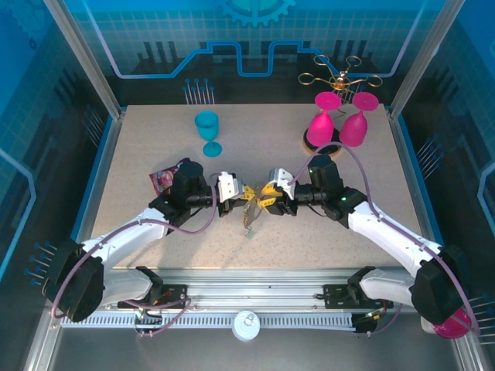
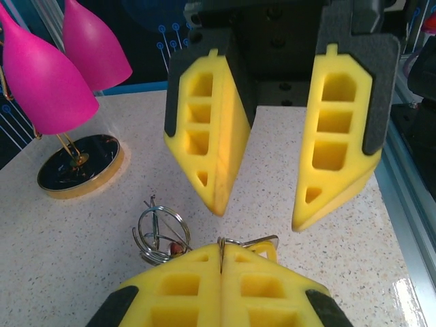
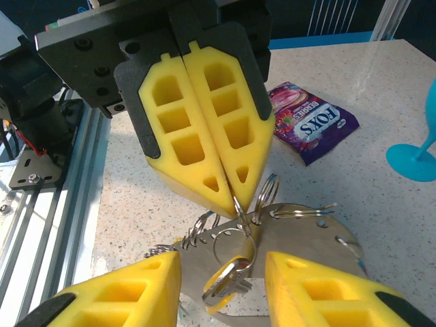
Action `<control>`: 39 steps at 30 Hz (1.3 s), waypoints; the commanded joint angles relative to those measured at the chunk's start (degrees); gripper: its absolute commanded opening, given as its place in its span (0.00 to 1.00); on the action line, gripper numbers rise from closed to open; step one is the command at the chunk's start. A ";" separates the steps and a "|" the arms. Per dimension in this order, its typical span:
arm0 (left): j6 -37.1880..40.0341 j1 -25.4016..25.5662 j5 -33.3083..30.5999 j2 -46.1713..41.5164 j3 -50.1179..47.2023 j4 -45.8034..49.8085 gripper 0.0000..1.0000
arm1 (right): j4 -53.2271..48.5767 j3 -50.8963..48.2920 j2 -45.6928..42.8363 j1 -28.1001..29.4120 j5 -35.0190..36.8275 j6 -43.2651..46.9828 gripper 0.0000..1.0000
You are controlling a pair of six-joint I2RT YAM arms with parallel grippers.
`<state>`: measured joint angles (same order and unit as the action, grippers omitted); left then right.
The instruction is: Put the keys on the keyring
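Observation:
My two grippers meet tip to tip over the middle of the table. The left gripper (image 1: 241, 193) (image 2: 221, 248) is shut on a thin silver ring of the keyring (image 3: 236, 204). That ring passes through a flat silver plate (image 3: 306, 235) that carries several more rings. A silver key with a yellow head (image 3: 235, 281) hangs from a ring at the plate. It sits between the spread fingers of my right gripper (image 1: 267, 198) (image 3: 223, 264), which is open and touches nothing. More wire rings (image 2: 159, 234) bunch left of the left fingers.
A purple snack wrapper (image 3: 313, 122) lies behind the left arm. A teal goblet (image 1: 207, 131) stands at the back. Two pink glasses (image 1: 340, 124) hang on a gold wire rack (image 1: 340, 77) at the back right, over its dark round base (image 2: 78, 163).

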<state>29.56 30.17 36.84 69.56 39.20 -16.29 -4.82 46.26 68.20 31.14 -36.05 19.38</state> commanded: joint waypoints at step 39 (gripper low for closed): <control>-4.25 0.00 -1.95 -1.18 -1.41 -11.12 0.00 | -10.30 7.22 6.07 6.04 14.33 6.33 0.00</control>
<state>25.52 30.17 35.31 69.14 38.06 -23.46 -12.64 53.28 75.99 37.06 -23.77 24.53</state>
